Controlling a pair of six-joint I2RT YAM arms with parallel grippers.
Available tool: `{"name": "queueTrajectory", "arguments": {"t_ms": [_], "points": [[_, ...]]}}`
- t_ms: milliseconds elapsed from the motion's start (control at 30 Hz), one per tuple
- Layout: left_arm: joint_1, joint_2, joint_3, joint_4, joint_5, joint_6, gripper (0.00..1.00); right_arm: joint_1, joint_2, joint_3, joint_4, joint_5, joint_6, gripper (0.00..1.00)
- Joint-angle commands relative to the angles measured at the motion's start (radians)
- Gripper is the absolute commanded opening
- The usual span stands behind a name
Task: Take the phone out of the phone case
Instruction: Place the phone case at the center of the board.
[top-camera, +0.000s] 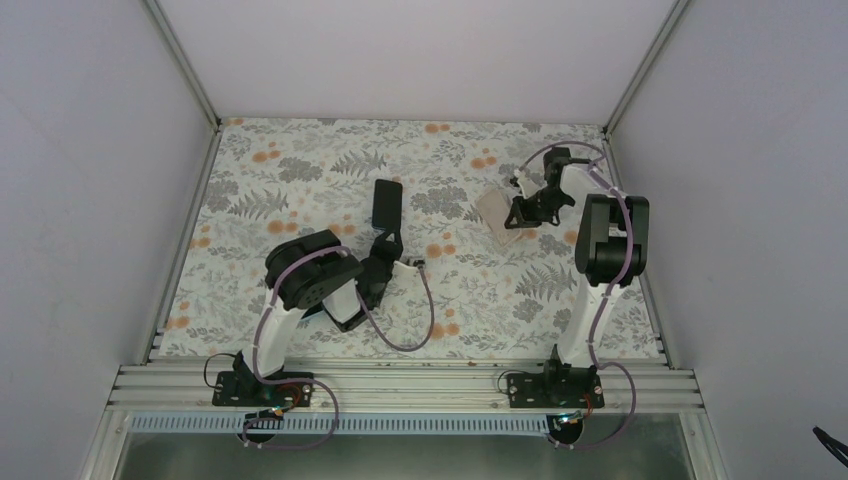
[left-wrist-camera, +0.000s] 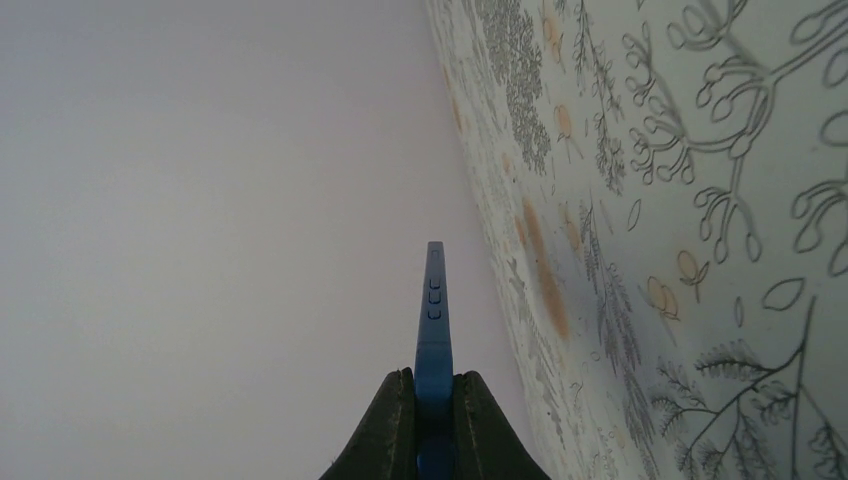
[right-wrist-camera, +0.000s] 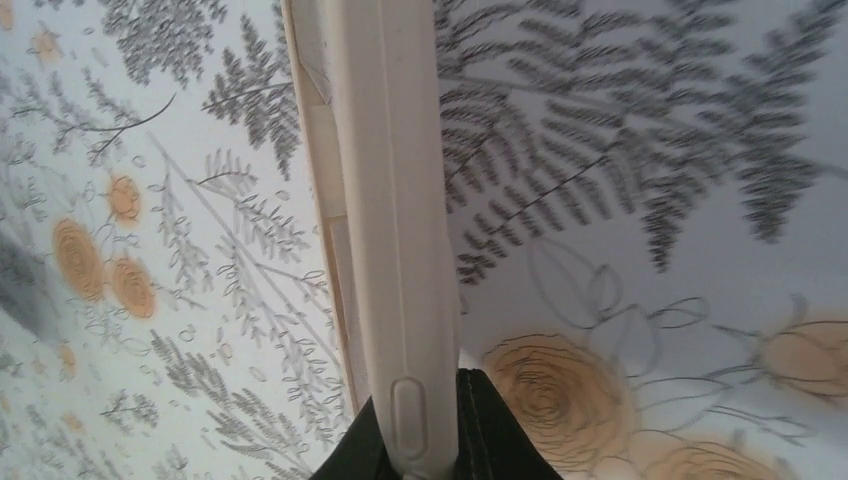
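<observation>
The phone (top-camera: 386, 200) is dark-faced with a blue edge and sticks out from my left gripper (top-camera: 385, 243) over the middle of the floral table. In the left wrist view the phone (left-wrist-camera: 434, 310) shows edge-on, and my left gripper (left-wrist-camera: 433, 378) is shut on its lower end. The phone case (top-camera: 493, 217), a pale beige shell, is apart from the phone at the back right. My right gripper (top-camera: 518, 212) holds it there. Seen from the right wrist, the case (right-wrist-camera: 385, 180) rises edge-on from my right gripper (right-wrist-camera: 428, 390), which is shut on its rim.
A floral cloth (top-camera: 300, 170) covers the table. Plain pale walls (top-camera: 90, 200) enclose it on three sides, with metal posts in the back corners. An aluminium rail (top-camera: 400, 385) carrying both arm bases runs along the near edge. A purple cable (top-camera: 410, 340) loops beside the left arm.
</observation>
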Motion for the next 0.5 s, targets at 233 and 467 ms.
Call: {"name": "queueTrajectory", "arguments": {"t_ms": [233,467], "points": [[-0.044,0.021,-0.019,0.048,0.01,-0.063,0.39,-0.023,0.01,0.132,0.016,0.204,-0.048,0.31],[-0.076,-0.048,-0.055,-0.13,0.041,-0.129,0.65,-0.022,-0.061,0.2,-0.044,0.213,-0.071,0.37]]}}
